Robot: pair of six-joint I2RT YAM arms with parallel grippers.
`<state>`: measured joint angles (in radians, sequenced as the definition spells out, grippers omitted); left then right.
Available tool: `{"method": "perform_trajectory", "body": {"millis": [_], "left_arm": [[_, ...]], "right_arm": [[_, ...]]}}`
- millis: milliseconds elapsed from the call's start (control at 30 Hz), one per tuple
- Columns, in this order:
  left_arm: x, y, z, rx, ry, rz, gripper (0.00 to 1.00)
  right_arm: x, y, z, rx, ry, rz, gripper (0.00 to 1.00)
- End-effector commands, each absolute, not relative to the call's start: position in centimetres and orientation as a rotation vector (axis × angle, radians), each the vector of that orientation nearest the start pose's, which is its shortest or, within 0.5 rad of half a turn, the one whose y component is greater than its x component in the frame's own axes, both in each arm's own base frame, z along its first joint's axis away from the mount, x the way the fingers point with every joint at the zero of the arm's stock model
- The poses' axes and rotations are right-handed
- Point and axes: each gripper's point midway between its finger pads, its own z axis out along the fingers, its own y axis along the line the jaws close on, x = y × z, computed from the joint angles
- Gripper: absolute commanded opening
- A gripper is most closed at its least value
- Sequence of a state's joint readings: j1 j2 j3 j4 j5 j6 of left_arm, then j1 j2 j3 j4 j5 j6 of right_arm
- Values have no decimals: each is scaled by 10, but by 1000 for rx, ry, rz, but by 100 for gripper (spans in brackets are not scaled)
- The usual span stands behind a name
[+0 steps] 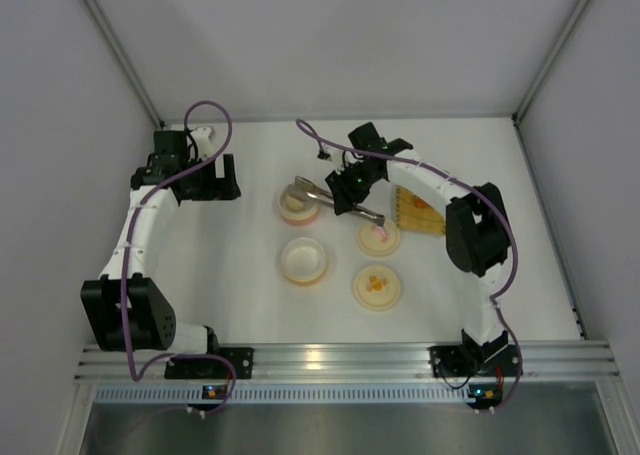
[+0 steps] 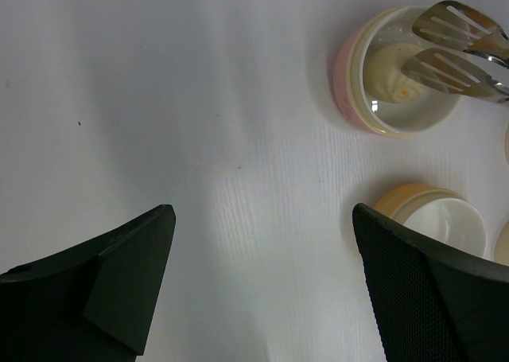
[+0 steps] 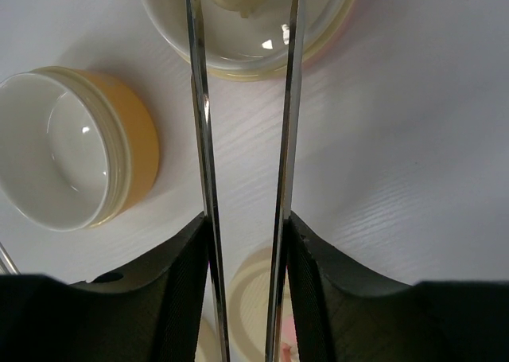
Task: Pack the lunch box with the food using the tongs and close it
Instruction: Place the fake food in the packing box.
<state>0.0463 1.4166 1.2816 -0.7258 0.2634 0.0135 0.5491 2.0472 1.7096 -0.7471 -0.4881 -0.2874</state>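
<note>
Tongs (image 3: 203,123) lie lengthwise in the right gripper (image 3: 246,235), whose jaws are narrowed onto the outsides of both slim metal arms. The slotted tips hang over the pink bowl (image 2: 346,79), where the cream ball (image 2: 390,64) lies, next to the empty orange bowl (image 3: 135,139). Judgement: tongs light, stiff but springy, slick, so grip at mid-length across both arms, while the ball looks soft and apt to roll, so squeeze gently; left gripper (image 2: 261,219) jaws wide, holding nothing, above bare bench (image 2: 159,75).
</note>
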Motion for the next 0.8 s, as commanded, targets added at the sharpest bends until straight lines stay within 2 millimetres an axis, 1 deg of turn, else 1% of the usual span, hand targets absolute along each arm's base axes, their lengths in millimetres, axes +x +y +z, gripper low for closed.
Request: {"method": "perform_trajectory", "body": {"millis": [0,200,300,433,533,567,633,667,700,733,767], "left_arm": [[364,-25,194,83,2381,-272,98],[364,-25,197,77,2374,-274,98],[365,-26,199,75,2371,-280,98],[364,-27,201,87,2365,-286,98],[363,-30,203,138,2347,-302,98],[361,-32,201,159,2346,-312,98],[360,-38,210,217,2297,-335,98],[359,-41,211,246,2282,-348,98],[356,-43,220,276,2246,-356,98],[356,-49,227,352,2196,-373,98],[353,-51,230,395,2169,-374,98]], "right_arm": [[371,323,164,-1221,2130,731,40],[384,315,191,-1163,2083,681,41],[392,307,200,-1124,2073,662,41],[395,302,209,-1104,2058,657,41],[393,299,216,-1109,2044,663,41],[390,299,220,-1110,2036,664,40],[387,299,224,-1113,2033,676,40],[383,298,225,-1115,2037,685,40],[380,297,228,-1119,2034,700,41],[376,297,233,-1120,2028,709,41],[370,295,231,-1123,2042,724,41]]}}
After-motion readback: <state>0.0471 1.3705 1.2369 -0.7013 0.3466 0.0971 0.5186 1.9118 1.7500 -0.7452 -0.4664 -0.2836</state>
